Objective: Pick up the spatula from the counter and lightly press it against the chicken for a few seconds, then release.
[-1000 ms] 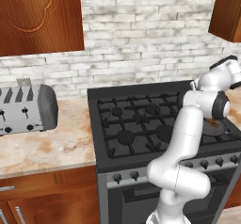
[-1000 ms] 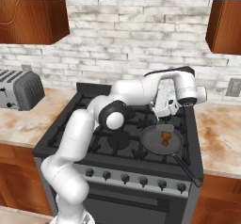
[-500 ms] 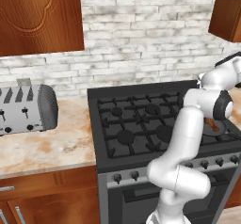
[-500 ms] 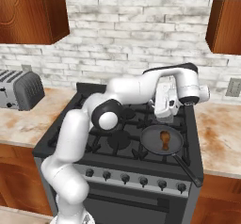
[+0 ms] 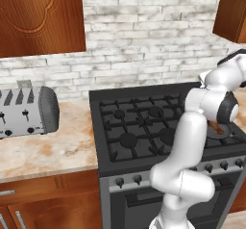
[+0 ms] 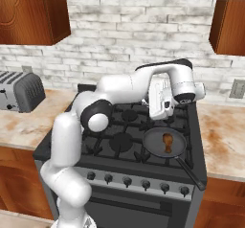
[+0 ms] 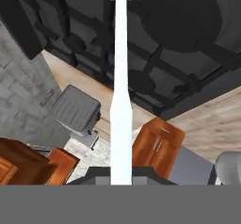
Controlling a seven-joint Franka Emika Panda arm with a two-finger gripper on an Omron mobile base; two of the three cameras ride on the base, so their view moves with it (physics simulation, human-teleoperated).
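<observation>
The spatula (image 7: 121, 77) seems already picked up, its handle clamped between the jaws near the pan (image 6: 153, 143) at centre right; only letting go remains.

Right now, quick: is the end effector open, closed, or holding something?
End effector: closed, holding the white spatula by its handle.

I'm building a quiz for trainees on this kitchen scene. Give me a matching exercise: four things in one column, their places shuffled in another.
Things:
1 spatula
2 chicken
3 pan
4 toaster

Places:
A on the counter left of the stove
B in the pan
C in the gripper
D on the stove's front right burner

Pairs: 1-C, 2-B, 3-D, 4-A
</observation>
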